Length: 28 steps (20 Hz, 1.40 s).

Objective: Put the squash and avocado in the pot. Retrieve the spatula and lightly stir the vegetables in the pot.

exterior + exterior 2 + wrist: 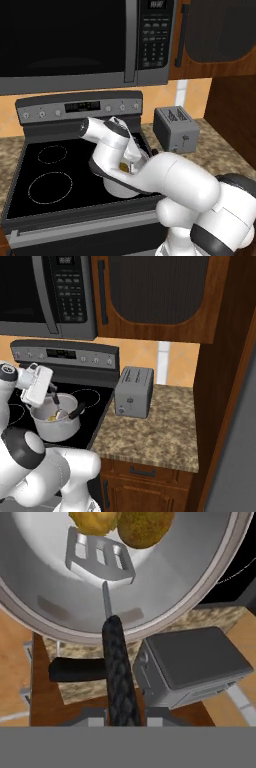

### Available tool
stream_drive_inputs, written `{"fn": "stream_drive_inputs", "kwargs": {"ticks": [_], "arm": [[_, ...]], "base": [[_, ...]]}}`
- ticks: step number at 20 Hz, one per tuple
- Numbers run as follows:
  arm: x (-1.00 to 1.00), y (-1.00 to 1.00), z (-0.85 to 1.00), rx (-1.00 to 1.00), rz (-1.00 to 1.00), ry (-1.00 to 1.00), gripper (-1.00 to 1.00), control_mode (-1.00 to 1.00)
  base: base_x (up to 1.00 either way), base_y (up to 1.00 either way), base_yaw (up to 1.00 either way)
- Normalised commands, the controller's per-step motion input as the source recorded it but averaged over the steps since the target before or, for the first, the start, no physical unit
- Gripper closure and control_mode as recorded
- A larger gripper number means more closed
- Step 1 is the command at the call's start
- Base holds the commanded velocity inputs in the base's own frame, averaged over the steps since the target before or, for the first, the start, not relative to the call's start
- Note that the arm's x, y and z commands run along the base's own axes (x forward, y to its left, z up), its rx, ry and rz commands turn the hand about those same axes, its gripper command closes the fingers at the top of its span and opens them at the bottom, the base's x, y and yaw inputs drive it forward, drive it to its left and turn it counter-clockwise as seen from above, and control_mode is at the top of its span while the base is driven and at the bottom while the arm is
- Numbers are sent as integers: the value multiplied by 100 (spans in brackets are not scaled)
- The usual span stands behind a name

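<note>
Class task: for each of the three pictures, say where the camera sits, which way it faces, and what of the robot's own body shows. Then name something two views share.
Left base view: behind the arm's left, facing the stove; white arm at lower right.
Right base view: behind its right, facing the counter; arm at lower left.
Hand view: on the hand, looking into the pot along the spatula; no arm visible.
Shared: all show the toaster.

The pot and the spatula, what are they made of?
The round shiny steel pot looks like polished metal: its inside gleams and mirrors blurry shapes. The slotted silver-grey spatula has a head that seems matte metal, duller grey; its black handle looks like textured rubber or plastic, judging by the bumpy pattern.
</note>
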Motion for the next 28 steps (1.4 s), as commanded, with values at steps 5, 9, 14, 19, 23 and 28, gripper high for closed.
{"fn": "stream_drive_inputs", "kwargs": {"ticks": [5, 9, 14, 19, 23, 28], "arm": [[-1, 4, 25, 4, 0, 8, 100, -100], [9, -19, 33, -6, 0, 2, 100, -100], [-2, -4, 11, -3, 0, -11, 100, -100], [-2, 16, 12, 2, 4, -9, 100, -100], [-1, 17, 5, 0, 7, 3, 100, -100], [-7, 20, 0, 0, 10, 6, 100, -100]], "base": [[0, 0, 0], [0, 0, 0], [0, 0, 0], [0, 0, 0], [0, 0, 0], [0, 0, 0]]}}
